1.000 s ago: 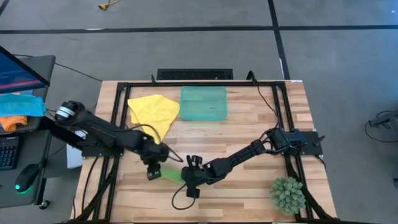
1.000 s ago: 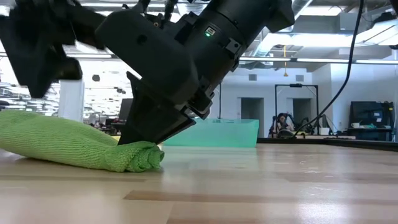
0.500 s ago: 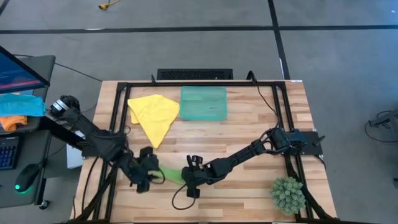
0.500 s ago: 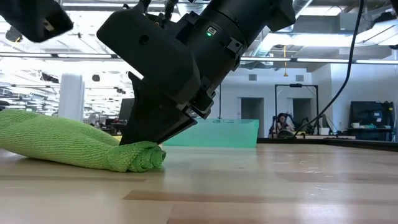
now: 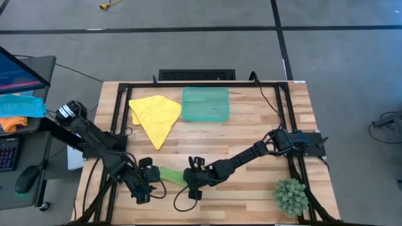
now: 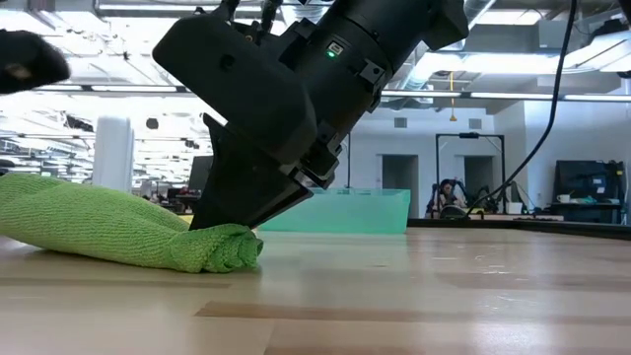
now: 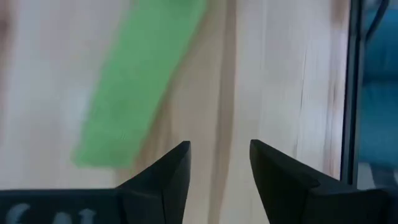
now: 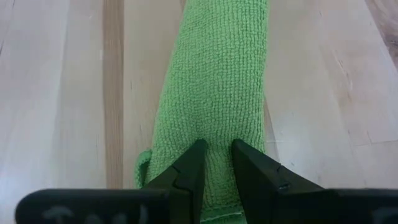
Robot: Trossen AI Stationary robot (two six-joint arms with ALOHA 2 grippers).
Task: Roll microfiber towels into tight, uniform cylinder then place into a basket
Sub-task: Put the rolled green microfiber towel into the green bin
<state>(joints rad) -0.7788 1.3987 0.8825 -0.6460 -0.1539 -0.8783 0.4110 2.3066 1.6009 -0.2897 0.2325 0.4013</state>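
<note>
The lime green towel [image 5: 171, 175] lies rolled into a long cylinder on the table near its front edge, and also shows in the low view [image 6: 99, 227]. My right gripper [image 8: 217, 158] is shut on its right end. My left gripper [image 5: 143, 183] hovers open just off the roll's left end, touching nothing; its wrist view shows the roll [image 7: 137, 81] ahead of the gripper [image 7: 219, 163]. The yellow towel [image 5: 156, 113] lies loose and flat at the far left. The teal basket [image 5: 205, 103] stands beside it. My right gripper pinches the green roll's right end [image 8: 214, 134] between its two fingers [image 8: 191, 163]. The fingers slant down from the table's right side and lie along the roll. That end [image 6: 225, 248] is squeezed into a small bunch, and the whole roll rests on the table.
A small spiky green plant [image 5: 290, 194] stands at the near right corner. Black frame rails [image 5: 116, 119] run along the table's left, right and far sides. A dark cable [image 5: 182, 202] loops near the front edge. A side desk [image 5: 19, 113] holds blue and orange cloths.
My left gripper has swung away from above the green roll's left end, toward the table's near left corner, turning as it went. In the low view it has left the space above the roll. The roll and my right gripper have kept still.
</note>
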